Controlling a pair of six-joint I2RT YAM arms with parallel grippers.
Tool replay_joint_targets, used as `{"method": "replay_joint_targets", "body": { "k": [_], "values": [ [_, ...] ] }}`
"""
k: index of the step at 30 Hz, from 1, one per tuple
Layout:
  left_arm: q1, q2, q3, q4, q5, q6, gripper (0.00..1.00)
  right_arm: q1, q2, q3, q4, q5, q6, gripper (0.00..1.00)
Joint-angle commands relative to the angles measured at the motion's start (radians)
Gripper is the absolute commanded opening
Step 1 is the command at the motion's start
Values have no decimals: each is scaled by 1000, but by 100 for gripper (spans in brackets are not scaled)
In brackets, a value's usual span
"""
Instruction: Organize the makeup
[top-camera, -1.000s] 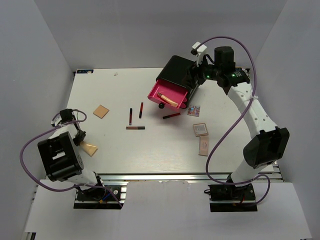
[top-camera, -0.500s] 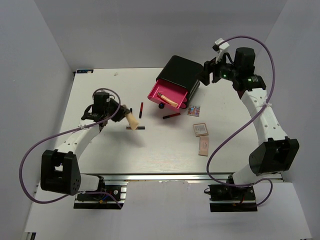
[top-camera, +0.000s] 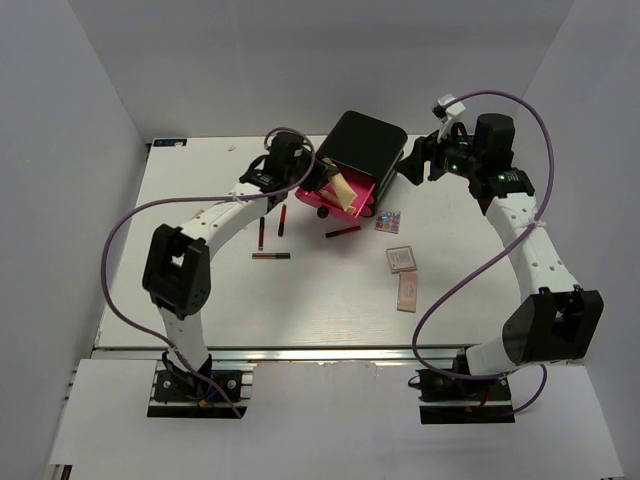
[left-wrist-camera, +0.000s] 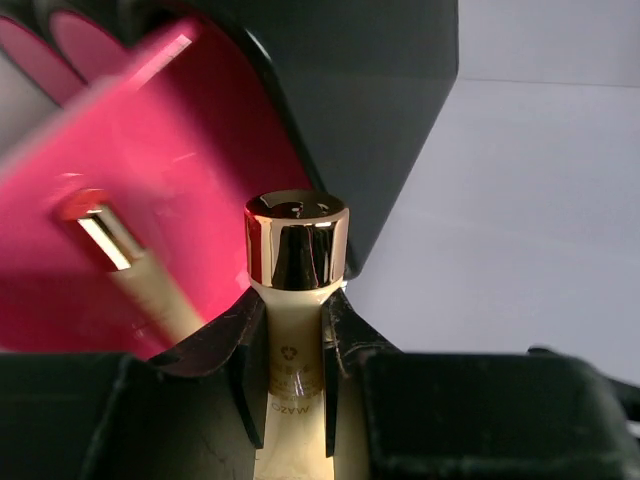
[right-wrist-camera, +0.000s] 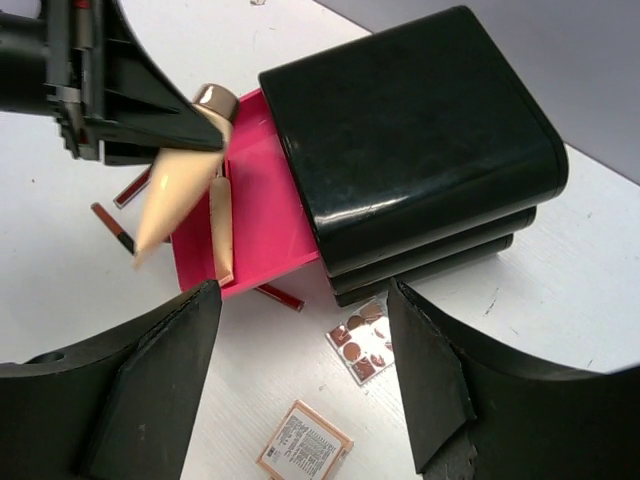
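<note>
My left gripper (top-camera: 325, 180) is clamped on the beige tube (top-camera: 343, 190). The wrist view shows both fingers (left-wrist-camera: 245, 340) pressed on the tube body just below its gold cap, with the cap sticking out past the tips. The tube hangs tilted over the open pink drawer (top-camera: 352, 205). I cannot tell whether it touches the drawer.

The drawer sticks out of the black box (top-camera: 365, 145) toward 7 o'clock, and the box sits at 12 o'clock on the table (top-camera: 200, 300). A second tube (top-camera: 330, 200) lies inside the drawer.

My right gripper (right-wrist-camera: 302, 300) is spread wide with nothing between the jaws. It hovers just off the box at 3 o'clock, apart from it.

The rest of the makeup lies loose on the table:
- The dark stick (top-camera: 262, 232) and the short red stick (top-camera: 282, 220) lie at 8 o'clock from the drawer, side by side but not touching.
- The brown stick (top-camera: 271, 256) lies crosswise just below those two, at 6 o'clock from them.
- The long red stick (top-camera: 342, 231) lies at 6 o'clock from the drawer, close to its front.
- The colour palette (top-camera: 388, 221) lies at 4 o'clock from the drawer.
- The square palette (top-camera: 401, 259) lies at 6 o'clock from the colour palette, apart from it.
- The pink palette (top-camera: 407, 292) lies at 6 o'clock from the square palette, near it.
</note>
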Motion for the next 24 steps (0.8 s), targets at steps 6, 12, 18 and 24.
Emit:
{"method": "replay_joint_targets", "body": {
  "k": [6,12,18,24],
  "values": [
    [-45,84,212,-225,-189,-150,20,-10,-70,-52,69,-25,24,73],
    [-56,115,265,-213,-171,-161,70,-10,-70,-61,66,-45,20,73],
    [-57,105,307,-212,-151,-138,72,-10,-64,-61,15,-134,-95,74],
    [-53,12,394,-329,-235,60,7,23,-1,-21,-108,-197,-391,65]
  ]
}}
